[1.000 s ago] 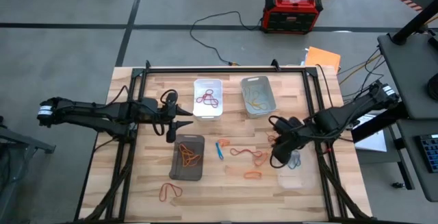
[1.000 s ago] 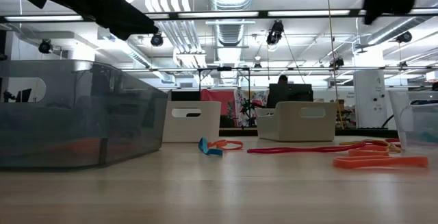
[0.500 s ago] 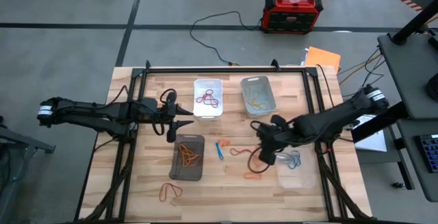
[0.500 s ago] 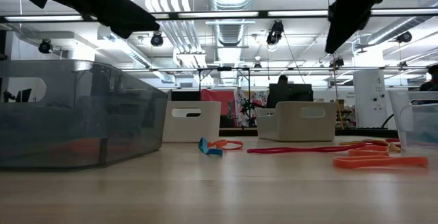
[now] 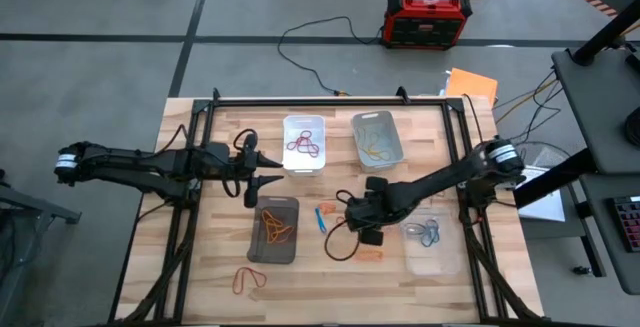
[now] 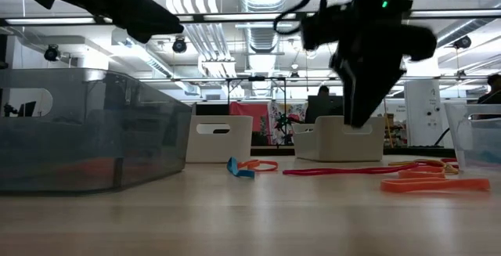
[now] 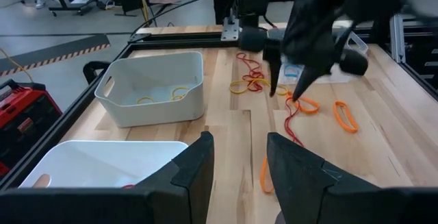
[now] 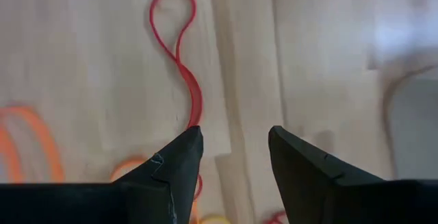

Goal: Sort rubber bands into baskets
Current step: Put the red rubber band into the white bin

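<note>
Four baskets stand on the wooden table: white (image 5: 304, 143) with red rubber bands, light grey (image 5: 377, 140) with yellowish ones, dark translucent (image 5: 275, 229) with orange ones, and clear (image 5: 432, 242) with blue ones. Loose bands lie flat on the table: a blue one (image 5: 321, 217), a long red one (image 8: 179, 53) and an orange one (image 5: 372, 255). My right gripper (image 5: 352, 222) is open and hangs above the red band at mid-table, fingertips (image 6: 356, 119) clear of the wood. My left gripper (image 5: 262, 182) waits open between the white and dark baskets.
An orange-red band (image 5: 248, 280) lies near the front edge, left of centre. A black frame (image 5: 330, 100) runs along the far edge and both sides of the table. A red-black box (image 5: 428, 17) with cables sits on the floor behind.
My right gripper has moved from over the clear basket toward the table's left edge and come down, and now hangs over the loose bands at mid-table. The blue bands stay in the clear basket.
</note>
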Robot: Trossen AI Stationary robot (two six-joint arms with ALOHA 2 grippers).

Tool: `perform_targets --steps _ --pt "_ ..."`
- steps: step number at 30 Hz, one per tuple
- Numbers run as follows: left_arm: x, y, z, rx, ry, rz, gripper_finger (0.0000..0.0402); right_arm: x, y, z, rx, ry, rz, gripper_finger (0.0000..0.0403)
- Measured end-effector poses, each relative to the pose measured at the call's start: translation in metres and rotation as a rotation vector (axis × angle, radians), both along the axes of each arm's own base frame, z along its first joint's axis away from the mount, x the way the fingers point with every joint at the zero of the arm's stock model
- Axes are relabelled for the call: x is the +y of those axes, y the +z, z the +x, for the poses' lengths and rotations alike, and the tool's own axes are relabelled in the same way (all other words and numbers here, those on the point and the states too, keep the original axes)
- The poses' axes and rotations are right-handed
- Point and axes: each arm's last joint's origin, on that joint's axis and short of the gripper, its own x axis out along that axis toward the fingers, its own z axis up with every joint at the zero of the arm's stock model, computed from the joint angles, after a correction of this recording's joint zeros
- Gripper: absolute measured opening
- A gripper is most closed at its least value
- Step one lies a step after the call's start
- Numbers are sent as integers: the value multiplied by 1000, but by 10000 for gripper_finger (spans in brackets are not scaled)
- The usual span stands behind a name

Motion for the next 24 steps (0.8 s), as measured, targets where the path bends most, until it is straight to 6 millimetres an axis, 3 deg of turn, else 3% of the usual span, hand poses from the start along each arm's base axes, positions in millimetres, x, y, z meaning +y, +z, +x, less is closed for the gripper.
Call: perform_targets --steps 10,24 --pt "0 0 0 0 0 0 121 -1 -34 21 10 49 87 140" --pt "0 0 0 3 -1 1 121 0 -48 22 13 69 82 85"
